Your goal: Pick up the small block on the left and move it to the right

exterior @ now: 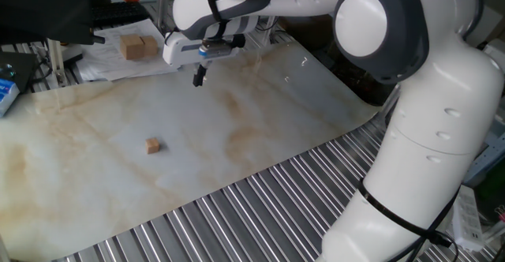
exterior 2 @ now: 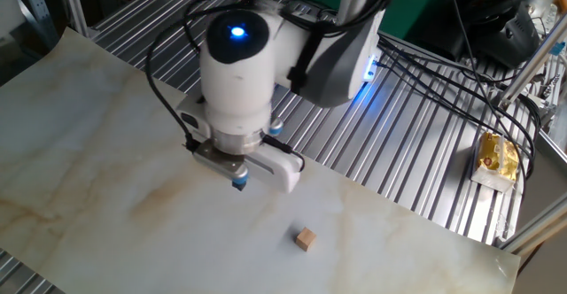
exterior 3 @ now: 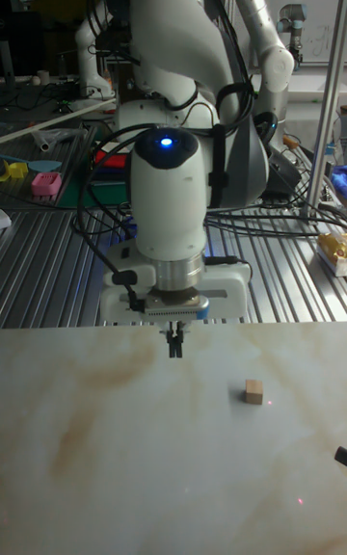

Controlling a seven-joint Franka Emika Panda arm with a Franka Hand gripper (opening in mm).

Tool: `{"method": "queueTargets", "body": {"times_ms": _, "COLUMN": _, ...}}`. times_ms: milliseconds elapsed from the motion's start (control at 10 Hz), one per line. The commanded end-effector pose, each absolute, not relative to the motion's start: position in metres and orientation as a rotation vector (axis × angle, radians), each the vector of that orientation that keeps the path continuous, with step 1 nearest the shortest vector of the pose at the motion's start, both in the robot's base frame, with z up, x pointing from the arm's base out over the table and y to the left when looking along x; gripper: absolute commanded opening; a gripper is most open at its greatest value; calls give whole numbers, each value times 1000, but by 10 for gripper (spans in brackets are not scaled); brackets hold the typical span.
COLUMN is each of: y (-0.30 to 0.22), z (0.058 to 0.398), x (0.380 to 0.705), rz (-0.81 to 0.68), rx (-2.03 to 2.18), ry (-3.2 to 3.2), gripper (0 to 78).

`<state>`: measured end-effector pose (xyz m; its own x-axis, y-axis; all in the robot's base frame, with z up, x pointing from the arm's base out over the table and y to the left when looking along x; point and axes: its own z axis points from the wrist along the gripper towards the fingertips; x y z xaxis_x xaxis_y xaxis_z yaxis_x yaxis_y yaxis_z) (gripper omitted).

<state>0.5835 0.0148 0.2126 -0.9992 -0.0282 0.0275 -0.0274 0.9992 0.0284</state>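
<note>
One small block [exterior: 153, 144] lies alone on the pale marbled sheet [exterior: 95, 183] that covers the bench, resting flat and touching nothing else. In the tall fixed view the block [exterior 3: 253, 391] sits to the right of the gripper [exterior 3: 174, 343] and a little nearer the camera. The gripper hangs above the sheet, well apart from the block, with its two dark fingers pointing straight down. The jaws are pressed together or nearly so, with nothing between them. In one fixed view the gripper [exterior: 199, 76] is over the far part of the sheet, while the block lies nearer and to the left. In the other fixed view the gripper [exterior 2: 239, 183] is above and left of the block [exterior 2: 306, 238]. Two larger tan blocks [exterior: 136, 46] stand side by side, touching, on papers beyond the far edge of the sheet. A blue light [exterior 2: 236, 34] glows on the arm's wrist. Ribbed metal [exterior: 260, 215] shows around the sheet.
</note>
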Motion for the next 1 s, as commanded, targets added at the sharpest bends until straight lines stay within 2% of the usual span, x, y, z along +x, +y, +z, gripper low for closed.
{"method": "queueTargets", "body": {"times_ms": 100, "y": 11, "z": 215, "x": 584, "rz": -44, "rx": 44, "ry": -3118, "gripper": 11}}
{"method": "queueTargets", "body": {"times_ms": 1000, "y": 9, "z": 217, "x": 582, "rz": -71, "rx": 27, "ry": -3115, "gripper": 11}}
